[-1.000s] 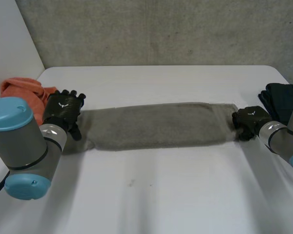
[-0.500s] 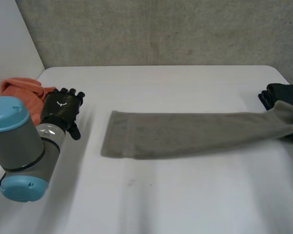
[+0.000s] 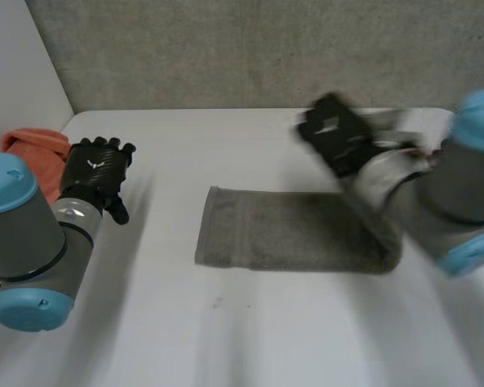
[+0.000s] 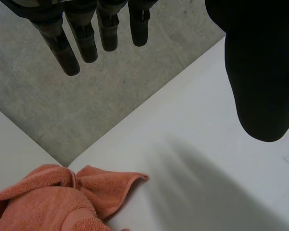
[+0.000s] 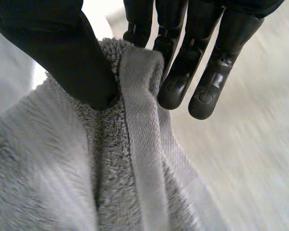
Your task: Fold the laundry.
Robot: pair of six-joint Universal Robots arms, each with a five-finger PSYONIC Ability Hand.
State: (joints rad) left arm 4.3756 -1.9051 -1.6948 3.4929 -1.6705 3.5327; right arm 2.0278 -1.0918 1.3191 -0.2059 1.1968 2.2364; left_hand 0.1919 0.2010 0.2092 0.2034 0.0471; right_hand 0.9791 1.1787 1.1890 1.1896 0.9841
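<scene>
A white table (image 3: 250, 339) stands against a grey concrete wall (image 3: 266, 48), with a white panel (image 3: 16, 72) alongside.

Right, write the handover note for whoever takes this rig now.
Left hand: open, holding nothing, above the table beside the orange towel.
Right hand: shut on the grey towel, pinching one end between thumb and fingers, lifted over the towel's middle.
Done: the towel's other end lies flat on the table; fold begun.
Left: lay the held end onto the flat end, then fold the crumpled orange towel.
</scene>
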